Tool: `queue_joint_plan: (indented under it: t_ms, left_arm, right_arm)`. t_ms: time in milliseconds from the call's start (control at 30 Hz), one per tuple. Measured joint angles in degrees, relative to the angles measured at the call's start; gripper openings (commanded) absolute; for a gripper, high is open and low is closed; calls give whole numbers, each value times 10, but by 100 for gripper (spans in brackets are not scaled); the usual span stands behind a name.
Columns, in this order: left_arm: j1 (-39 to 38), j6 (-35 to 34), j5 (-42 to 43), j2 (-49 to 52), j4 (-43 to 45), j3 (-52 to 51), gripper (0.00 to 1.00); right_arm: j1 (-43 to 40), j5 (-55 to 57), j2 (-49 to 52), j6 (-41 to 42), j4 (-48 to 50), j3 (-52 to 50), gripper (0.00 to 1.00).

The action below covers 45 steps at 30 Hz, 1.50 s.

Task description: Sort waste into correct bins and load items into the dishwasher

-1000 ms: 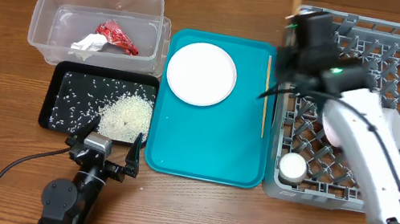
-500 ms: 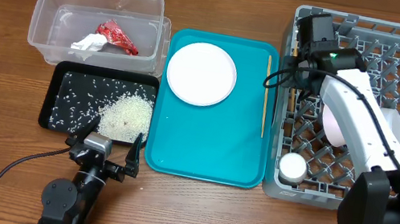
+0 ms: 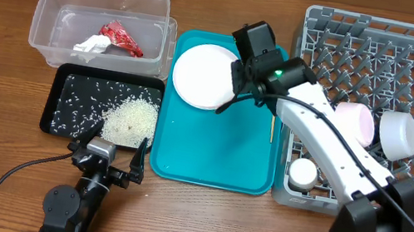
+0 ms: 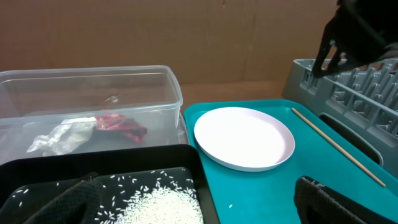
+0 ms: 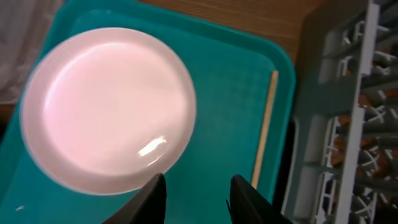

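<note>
Now, the plate [image 3: 208, 76] lies on the teal tray [image 3: 218, 147], a chopstick [image 5: 265, 127] along its right edge. The right gripper [image 5: 198, 184] hovers over the plate's rim, parted and empty; the left gripper [image 3: 104, 168] rests spread wide beside the black tray [image 3: 69, 84].

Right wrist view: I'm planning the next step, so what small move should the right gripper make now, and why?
Probably lower the right gripper onto the rim of the white round plate. Its jaws stand partly open and empty over that rim; the plate lies on the teal plastic serving tray, not yet in the grey plastic dish rack.
</note>
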Motion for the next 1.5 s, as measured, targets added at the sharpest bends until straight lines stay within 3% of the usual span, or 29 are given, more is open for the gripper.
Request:
queue_joint_plan:
  t_ms: [333, 733, 933, 1067, 1367, 1500]
  left_arm:
    - [0, 0, 0, 0, 0, 0, 100]
    - [0, 0, 0, 0, 0, 0, 100]
    - [0, 0, 0, 0, 0, 0, 100]
    - [0, 0, 0, 0, 0, 0, 100]
    - [0, 0, 0, 0, 0, 0, 100]
    - [0, 0, 0, 0, 0, 0, 100]
  right_arm:
    - [-41, 69, 137, 26, 28, -17, 39]
    - [-66, 46, 174, 30, 60, -20, 42]
    - [-65, 22, 180, 30, 37, -14, 19]
    - [-65, 8, 180, 31, 16, -11, 16]
    - [-64, 44, 180, 21, 9, -9, 32]
    - [-64, 54, 180, 11, 18, -9, 34]
